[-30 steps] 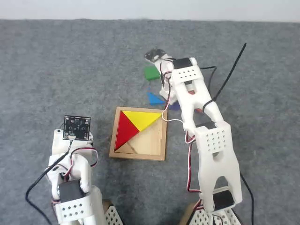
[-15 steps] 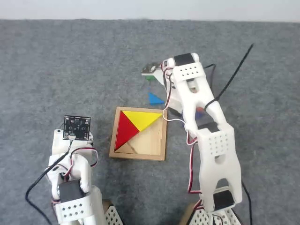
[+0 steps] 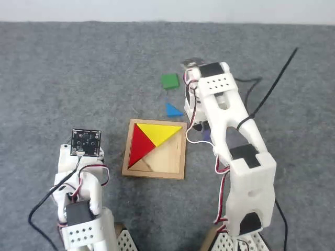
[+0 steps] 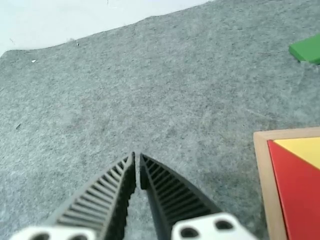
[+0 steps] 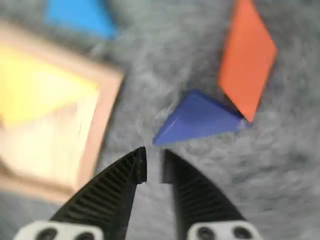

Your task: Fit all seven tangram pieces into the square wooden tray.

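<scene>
Right arm out over the loose pieces, left arm parked, tray part-filled

Square wooden tray [image 3: 153,174] sits between the arms, with the red triangle [image 3: 137,144] and yellow triangle [image 3: 158,132] seated in it and bare wood beside them. Right gripper [image 5: 152,167] hangs just short of the dark blue triangle [image 5: 197,119], jaws parted a crack and holding nothing, likely lining up a pick. Orange parallelogram [image 5: 247,65] touches that triangle's far corner, so it may get dragged. Light blue triangle [image 3: 172,110] and green square [image 3: 169,80] lie beyond the tray. Left gripper [image 4: 136,160] is over bare felt, jaws all but closed and empty, keeping clear
</scene>
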Available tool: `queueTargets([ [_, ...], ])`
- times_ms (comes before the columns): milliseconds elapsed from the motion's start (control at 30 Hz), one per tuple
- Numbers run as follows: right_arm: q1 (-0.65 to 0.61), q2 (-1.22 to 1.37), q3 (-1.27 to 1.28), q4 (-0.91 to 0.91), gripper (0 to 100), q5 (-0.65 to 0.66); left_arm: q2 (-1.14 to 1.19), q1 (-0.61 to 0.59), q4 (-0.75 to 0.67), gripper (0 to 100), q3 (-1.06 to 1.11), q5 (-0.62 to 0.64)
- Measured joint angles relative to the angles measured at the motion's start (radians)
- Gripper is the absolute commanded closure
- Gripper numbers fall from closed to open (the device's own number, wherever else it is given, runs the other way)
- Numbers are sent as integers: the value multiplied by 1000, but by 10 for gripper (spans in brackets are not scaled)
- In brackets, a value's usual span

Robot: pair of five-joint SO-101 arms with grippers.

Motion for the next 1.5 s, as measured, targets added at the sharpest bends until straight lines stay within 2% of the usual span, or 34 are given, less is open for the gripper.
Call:
queueTargets([
  [133,6,21,3,-83,790,-249,0,0,0,985,0,0],
  [467,51,127,3,-127,789,-583,0,0,0,985,0,0],
  [867,84,262,-95,-141,786,-608,0,0,0,985,0,0],
  [1033,84,281,-144,-129,701,-608,0,0,0,985,0,0],
  [1267,87,298,-282,-25,755,-605,0,0,0,985,0,0],
  [1500,97,356,-302,-37,756,-605,0,0,0,985,0,0],
])
